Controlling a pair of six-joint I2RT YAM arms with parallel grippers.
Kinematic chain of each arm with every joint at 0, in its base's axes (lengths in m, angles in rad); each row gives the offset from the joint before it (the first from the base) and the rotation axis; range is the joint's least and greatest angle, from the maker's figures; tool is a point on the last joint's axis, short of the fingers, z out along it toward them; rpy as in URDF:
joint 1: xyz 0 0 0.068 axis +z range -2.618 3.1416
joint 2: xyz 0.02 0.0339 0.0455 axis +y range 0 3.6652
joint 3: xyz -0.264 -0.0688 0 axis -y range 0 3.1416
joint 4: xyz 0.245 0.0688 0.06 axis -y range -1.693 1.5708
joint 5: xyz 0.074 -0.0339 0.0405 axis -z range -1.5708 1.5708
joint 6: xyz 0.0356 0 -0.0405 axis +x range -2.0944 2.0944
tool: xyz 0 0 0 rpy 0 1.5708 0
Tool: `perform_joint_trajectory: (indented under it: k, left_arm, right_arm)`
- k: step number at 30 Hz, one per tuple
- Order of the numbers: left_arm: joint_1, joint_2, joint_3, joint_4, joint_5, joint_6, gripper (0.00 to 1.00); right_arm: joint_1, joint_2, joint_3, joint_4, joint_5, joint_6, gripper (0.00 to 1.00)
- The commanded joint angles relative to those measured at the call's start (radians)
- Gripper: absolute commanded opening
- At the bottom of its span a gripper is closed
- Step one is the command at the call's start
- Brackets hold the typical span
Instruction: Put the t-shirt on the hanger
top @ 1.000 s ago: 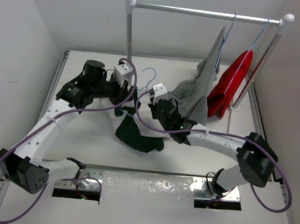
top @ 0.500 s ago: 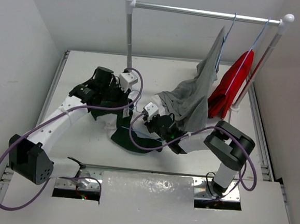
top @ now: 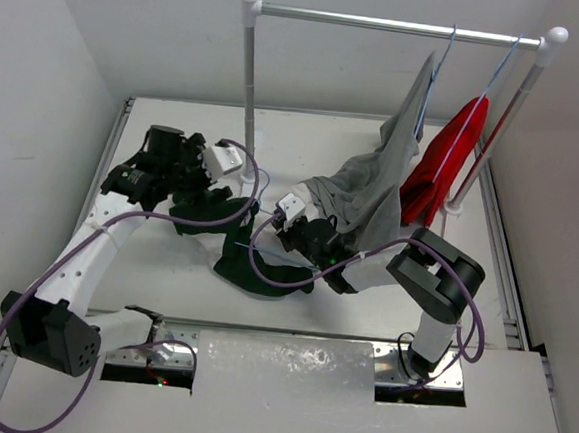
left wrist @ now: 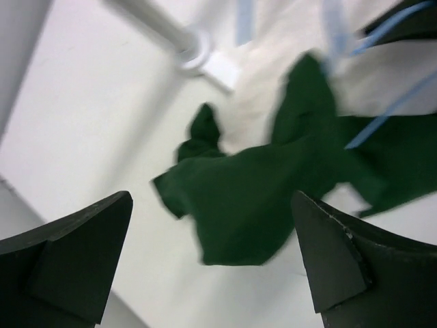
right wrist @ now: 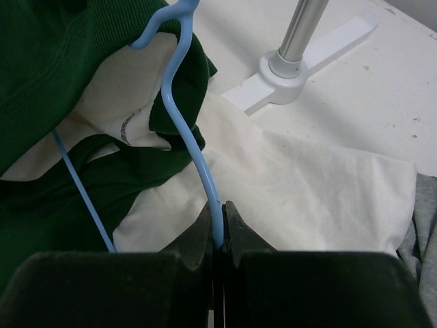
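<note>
The dark green and white t-shirt (top: 257,266) lies crumpled on the table, partly under the right wrist. My right gripper (top: 298,233) is shut on the thin light-blue hanger (right wrist: 181,116), pinching one of its sloping arms away from the neck. The hanger's hook and one arm lie over the t-shirt's green cloth (right wrist: 54,61) and white panel (right wrist: 293,184). My left gripper (top: 199,195) hovers open above the shirt's left end. In the left wrist view, its two dark fingers (left wrist: 75,266) stand wide apart with nothing between them, and a green sleeve (left wrist: 252,198) lies on the table below.
A clothes rack (top: 248,83) stands at the back, its foot (right wrist: 287,72) close behind the shirt. A grey garment (top: 372,188) and a red garment (top: 444,164) hang from it on the right, the grey one draping onto the table by my right arm.
My left gripper has opened, let go of the green cloth and drawn back to the left. The right arm shifted left earlier, still holding the hanger.
</note>
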Motion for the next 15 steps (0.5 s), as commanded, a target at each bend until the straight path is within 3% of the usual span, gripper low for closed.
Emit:
perform_joint_trajectory:
  k: [1,6,10,12,13,14,15]
  left_arm:
    - [0.074,0.021,-0.087,0.146,0.083,0.191,0.99]
    - [0.074,0.044,-0.224,0.286,0.316,0.294,1.00]
    - [0.074,0.113,-0.209,0.285,0.355,0.278,0.96]
    - [0.072,0.150,-0.198,0.227,0.384,0.288,0.83]
    - [0.072,0.159,-0.198,0.228,0.382,0.273,0.74]
    - [0.072,0.171,-0.198,0.225,0.376,0.260,0.58]
    - [0.074,0.174,-0.199,0.222,0.376,0.250,0.52]
  right_arm:
    - [-0.004,-0.008,0.026,0.071,-0.038,0.011,0.00]
    - [-0.004,-0.034,0.017,0.058,-0.039,-0.022,0.00]
    - [-0.003,-0.059,0.015,0.044,-0.049,-0.047,0.00]
    - [-0.003,-0.077,0.013,0.041,-0.050,-0.047,0.00]
    - [-0.003,-0.083,0.021,0.027,-0.052,-0.088,0.00]
    - [-0.001,-0.097,0.026,0.018,-0.055,-0.099,0.00]
    - [-0.001,-0.103,0.030,0.012,-0.055,-0.107,0.00]
